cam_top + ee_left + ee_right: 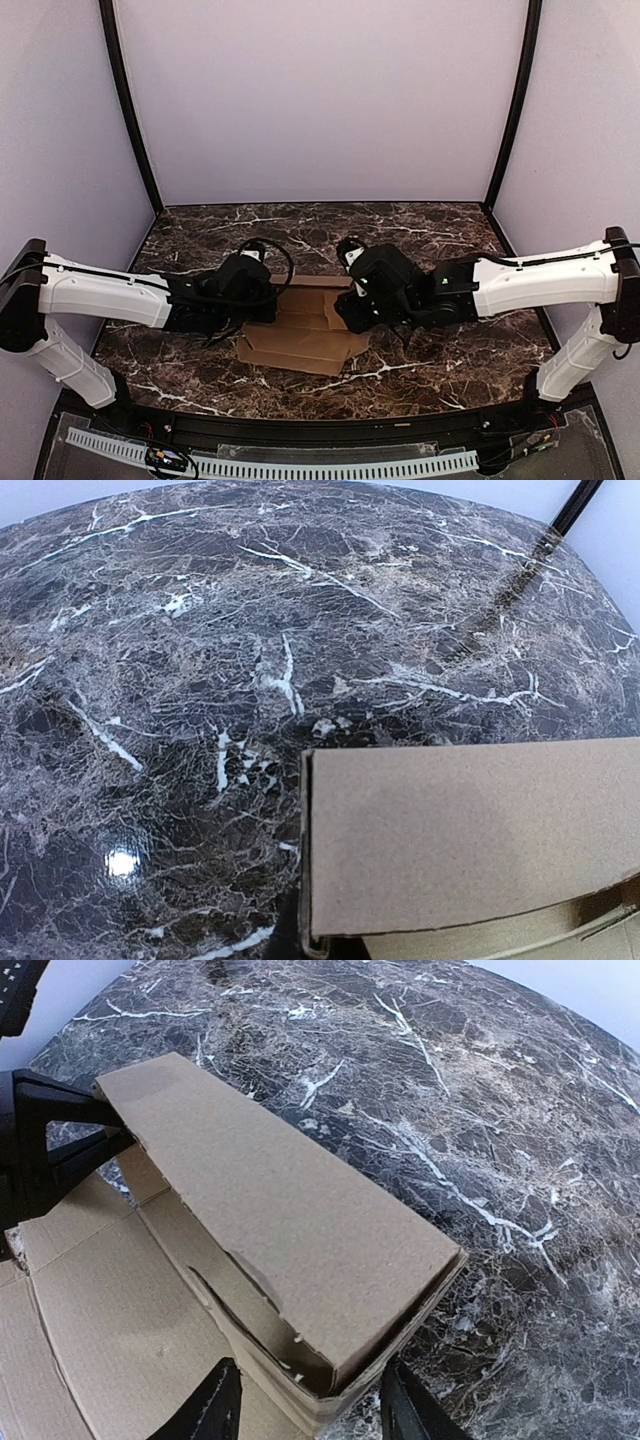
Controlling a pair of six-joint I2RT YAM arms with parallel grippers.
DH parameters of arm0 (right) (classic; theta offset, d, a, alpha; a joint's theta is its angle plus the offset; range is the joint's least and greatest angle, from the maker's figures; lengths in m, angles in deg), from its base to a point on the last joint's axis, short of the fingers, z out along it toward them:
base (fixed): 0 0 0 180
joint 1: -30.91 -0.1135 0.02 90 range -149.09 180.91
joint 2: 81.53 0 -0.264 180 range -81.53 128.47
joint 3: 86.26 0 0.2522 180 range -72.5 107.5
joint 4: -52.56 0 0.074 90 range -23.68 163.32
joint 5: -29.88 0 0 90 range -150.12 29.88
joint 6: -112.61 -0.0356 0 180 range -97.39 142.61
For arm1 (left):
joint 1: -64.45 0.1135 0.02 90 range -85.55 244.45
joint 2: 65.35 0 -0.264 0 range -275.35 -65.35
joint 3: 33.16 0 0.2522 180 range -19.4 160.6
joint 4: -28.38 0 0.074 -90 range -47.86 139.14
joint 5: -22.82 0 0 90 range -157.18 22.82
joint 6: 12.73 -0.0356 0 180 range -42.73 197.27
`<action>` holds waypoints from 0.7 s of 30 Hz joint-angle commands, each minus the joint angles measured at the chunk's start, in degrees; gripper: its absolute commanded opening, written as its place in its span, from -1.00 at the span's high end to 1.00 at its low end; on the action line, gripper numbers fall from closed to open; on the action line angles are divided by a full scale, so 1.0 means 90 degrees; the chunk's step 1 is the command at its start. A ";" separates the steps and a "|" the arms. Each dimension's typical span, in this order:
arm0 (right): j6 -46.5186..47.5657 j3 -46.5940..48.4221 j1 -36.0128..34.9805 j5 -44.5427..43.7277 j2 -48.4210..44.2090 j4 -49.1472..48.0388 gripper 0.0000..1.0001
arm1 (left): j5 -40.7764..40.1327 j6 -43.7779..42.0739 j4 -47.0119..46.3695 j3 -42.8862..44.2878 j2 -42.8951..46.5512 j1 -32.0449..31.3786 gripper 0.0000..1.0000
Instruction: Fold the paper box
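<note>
From above, the paper box (300, 338) lies at the middle of the dark marble table (420, 235), partly folded. My left gripper (250, 295) is at its left side and my right gripper (358, 300) at its right, both low over the cardboard.

From my left wrist, a plain brown panel fills the lower right, with its left edge and corner against the marble. My left fingers are out of sight here, so I cannot tell how far apart they stand.

From my right wrist, a long panel is raised into a narrow carton wall above the flat sheet. My two black fingers (215, 1410) stand apart at the bottom with the carton's near corner between them, not visibly pressing on it. My left gripper touches the far end.
</note>
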 commanded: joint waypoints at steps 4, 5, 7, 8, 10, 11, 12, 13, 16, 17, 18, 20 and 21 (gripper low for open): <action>-0.0118 0.0190 -0.0080 -0.0465 0.0245 0.0132 0.07 | -0.0105 0.0250 0.0200 0.0116 0.0027 -0.0052 0.99; -0.0122 0.0196 -0.0080 -0.0513 0.0280 0.0146 0.07 | -0.0090 0.0259 0.0200 0.0107 0.0032 -0.0053 0.99; -0.0147 0.0207 -0.0080 -0.0614 0.0328 0.0183 0.08 | -0.0063 0.0296 0.0193 0.0091 0.0055 -0.0046 0.99; -0.0160 0.0208 -0.0080 -0.0671 0.0359 0.0210 0.07 | -0.0058 0.0307 0.0191 0.0074 0.0073 -0.0045 0.99; -0.0203 0.0228 -0.0074 -0.0774 0.0397 0.0277 0.07 | -0.0057 0.0373 0.0191 0.0030 0.0105 -0.0050 0.99; -0.0215 0.0230 -0.0080 -0.0805 0.0413 0.0290 0.08 | -0.0055 0.0404 0.0181 0.0008 0.0110 -0.0047 0.99; -0.0212 0.0237 -0.0075 -0.0831 0.0427 0.0301 0.08 | -0.0053 0.0427 0.0161 -0.0027 0.0134 -0.0048 0.99; -0.0221 0.0248 -0.0080 -0.0852 0.0439 0.0306 0.08 | -0.0053 0.0430 0.0146 -0.0044 0.0149 -0.0046 0.99; -0.0238 0.0277 -0.0072 -0.0939 0.0469 0.0314 0.08 | -0.0045 0.0453 0.0133 -0.0084 0.0163 -0.0048 0.99; -0.0252 0.0291 -0.0079 -0.0974 0.0478 0.0325 0.10 | -0.0034 0.0458 0.0127 -0.0088 0.0164 -0.0045 0.99; -0.0258 0.0300 -0.0079 -0.1018 0.0487 0.0326 0.12 | -0.0011 0.0455 0.0119 -0.0097 0.0169 -0.0050 0.99; -0.0269 0.0306 -0.0063 -0.1089 0.0498 0.0332 0.15 | 0.0010 0.0454 0.0092 -0.0109 0.0168 -0.0061 0.99; -0.0275 0.0315 -0.0068 -0.1109 0.0504 0.0336 0.17 | 0.0008 0.0444 0.0085 -0.0105 0.0172 -0.0081 0.99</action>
